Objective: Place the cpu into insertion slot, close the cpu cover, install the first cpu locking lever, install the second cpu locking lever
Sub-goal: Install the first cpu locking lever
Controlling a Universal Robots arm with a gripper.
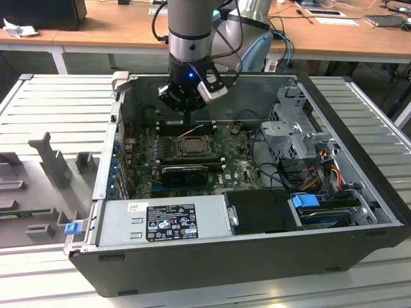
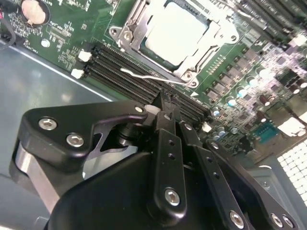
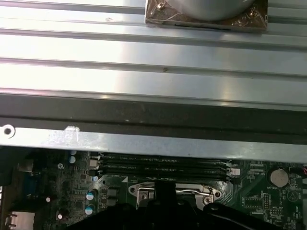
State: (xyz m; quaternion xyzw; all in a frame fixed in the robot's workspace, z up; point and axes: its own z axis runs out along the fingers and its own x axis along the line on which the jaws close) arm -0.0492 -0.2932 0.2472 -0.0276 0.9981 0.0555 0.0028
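The cpu (image 2: 175,31) lies in the insertion slot (image 2: 214,34) under the shut cpu cover (image 2: 130,29) — claw (image 2: 165,108) pressed together beside a wire lever (image 2: 144,76). The power supply's label (image 1: 171,221) is unreadable.

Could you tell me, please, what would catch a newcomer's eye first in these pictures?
In the exterior view, the open computer case takes up most of the scene, and the arm's gripper hangs inside it just above the green motherboard. In the second wrist view, the cpu shines pale silver inside the cpu cover. A thin wire lever lies between it and the gripper.
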